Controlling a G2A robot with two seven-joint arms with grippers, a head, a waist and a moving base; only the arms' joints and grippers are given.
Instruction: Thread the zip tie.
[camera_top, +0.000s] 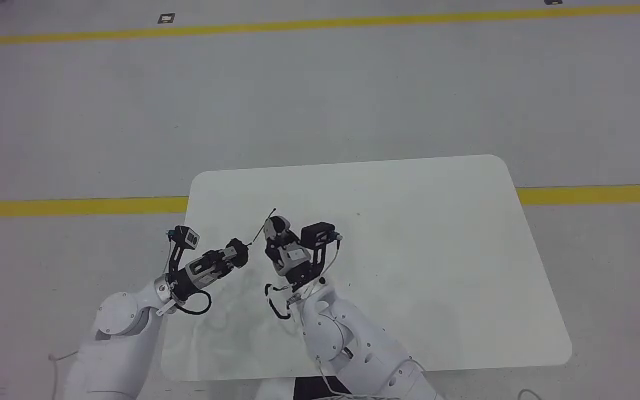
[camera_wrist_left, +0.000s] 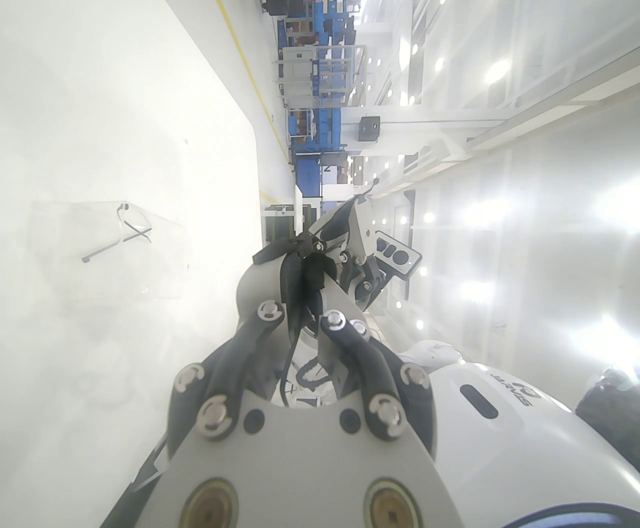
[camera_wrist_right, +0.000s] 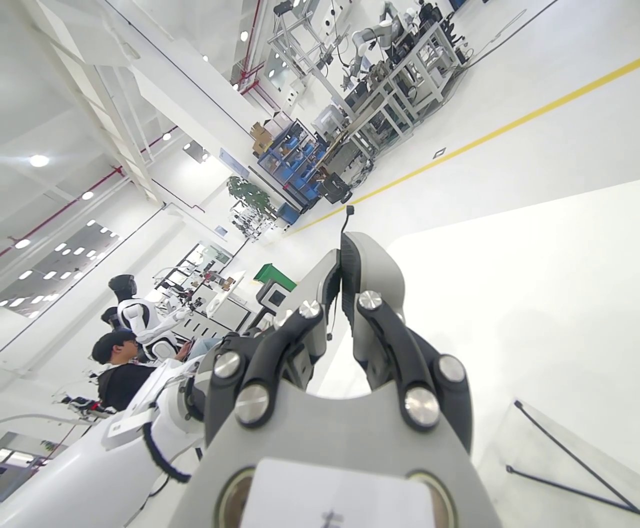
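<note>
Clearly the right gripper (camera_wrist_right: 341, 250) has its jaws clamped on the zip tie (camera_wrist_right: 349, 210) above the bench (camera_top: 450, 250), strap slanting back toward the left gripper (camera_top: 239, 252) just beside; whether those jaws pinch it, I cannot tell.

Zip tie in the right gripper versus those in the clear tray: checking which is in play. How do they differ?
The held zip tie is clamped in the shut right gripper, off the table; the tray zip ties lie loose in the clear tray. The held one is alone; the tray ones cross. All are thin and black.
</note>
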